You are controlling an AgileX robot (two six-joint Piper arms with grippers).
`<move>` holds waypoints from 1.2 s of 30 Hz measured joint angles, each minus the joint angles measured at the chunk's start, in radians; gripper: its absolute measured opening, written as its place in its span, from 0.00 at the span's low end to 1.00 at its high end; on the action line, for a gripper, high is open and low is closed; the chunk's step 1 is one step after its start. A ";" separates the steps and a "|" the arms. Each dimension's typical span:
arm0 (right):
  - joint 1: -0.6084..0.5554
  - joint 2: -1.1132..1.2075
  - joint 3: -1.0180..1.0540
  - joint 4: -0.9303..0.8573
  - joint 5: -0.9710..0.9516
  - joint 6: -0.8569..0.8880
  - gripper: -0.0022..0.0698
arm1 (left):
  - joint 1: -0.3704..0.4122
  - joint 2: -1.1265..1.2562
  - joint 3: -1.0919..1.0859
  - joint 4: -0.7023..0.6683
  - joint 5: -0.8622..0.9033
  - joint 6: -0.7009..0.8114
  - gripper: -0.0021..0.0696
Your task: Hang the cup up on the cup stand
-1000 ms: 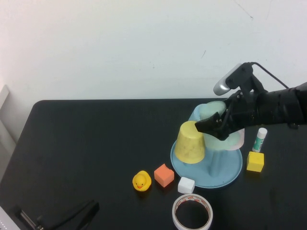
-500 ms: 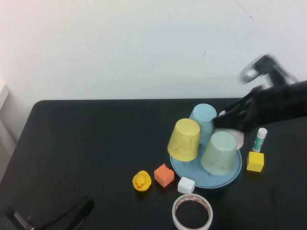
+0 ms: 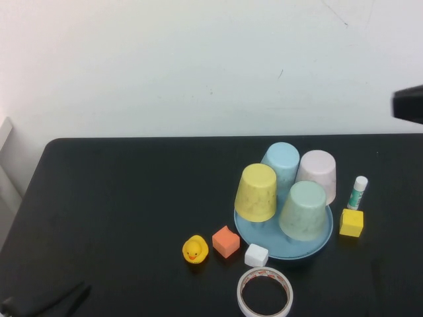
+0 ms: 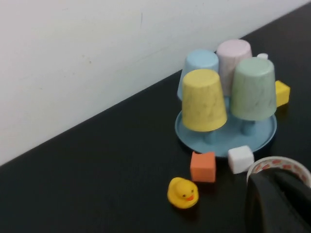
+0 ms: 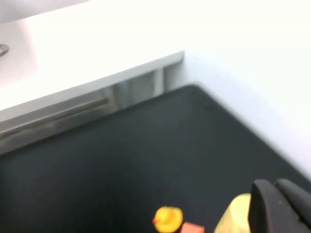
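The mint-green cup [image 3: 304,209] sits upside down on a peg of the light blue cup stand [image 3: 291,249], at its front right, with no gripper touching it. It also shows in the left wrist view [image 4: 253,88], over the stand's dish [image 4: 257,141]. My right gripper [image 5: 282,204] is shut and empty; in the high view only a dark part of it [image 3: 408,104] shows at the right edge, well above and right of the stand. My left gripper [image 4: 279,199] is shut and empty, well above the table's front left corner [image 3: 46,305].
A yellow cup [image 3: 258,191], a light blue cup [image 3: 281,162] and a pale pink cup [image 3: 317,173] also hang on the stand. In front lie a rubber duck [image 3: 195,249], orange cube [image 3: 226,241], white cube [image 3: 256,255] and tape roll [image 3: 265,292]. A yellow cube [image 3: 351,222] and glue stick [image 3: 357,192] lie to the right.
My right gripper has let go of the mint-green cup on the stand and pulled away up and to the right. My left gripper has slid further toward the front left corner.
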 joint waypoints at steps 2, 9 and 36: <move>0.000 -0.120 0.069 0.007 -0.043 -0.005 0.03 | 0.000 -0.003 -0.011 0.023 0.030 0.010 0.03; 0.000 -0.616 0.283 -0.009 -0.266 0.005 0.03 | 0.000 -0.004 -0.011 0.081 0.068 0.024 0.03; 0.000 -1.146 0.444 -0.391 0.023 0.552 0.03 | 0.000 -0.004 -0.011 0.081 0.068 0.024 0.03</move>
